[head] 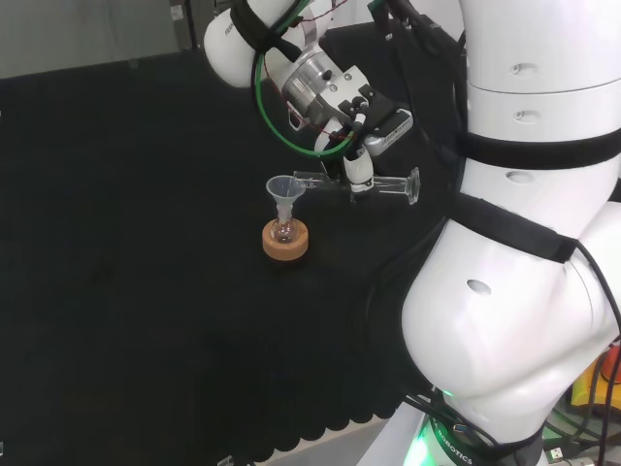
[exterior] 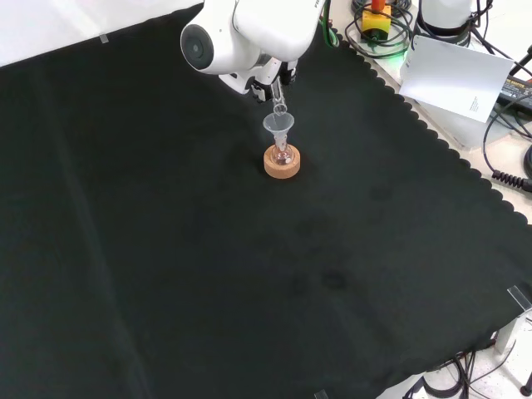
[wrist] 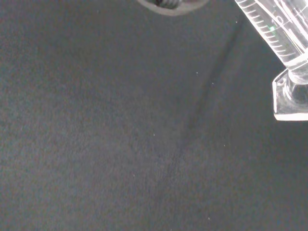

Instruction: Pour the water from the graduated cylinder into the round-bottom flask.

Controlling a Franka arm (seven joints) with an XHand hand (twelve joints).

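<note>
The hand (head: pixel 361 167) grips the graduated cylinder (head: pixel 383 184), lying sideways, its mouth over the funnel (head: pixel 283 193) in the round-bottom flask (head: pixel 283 231)

Head view: camera behind and above the arm's base, looking forward and down over the white arm links (head: pixel 524 243) at the black cloth (head: pixel 126 291); mid-range. Front view: camera opposite, high, looking down on the cloth (exterior: pixel 208 274) from farther off, taking in its scalloped edge. Both share the cork stand (head: pixel 285 241) (exterior: pixel 282 161) with flask and funnel (head: pixel 283 190) (exterior: pixel 278 125), roughly a quarter turn apart. Wrist view: at the wrist, very close, facing the cloth (wrist: pixel 120 134), with the graduated cylinder (wrist: pixel 276 31) at frame edge; the cylinder (head: pixel 383 184) also in head view.
</note>
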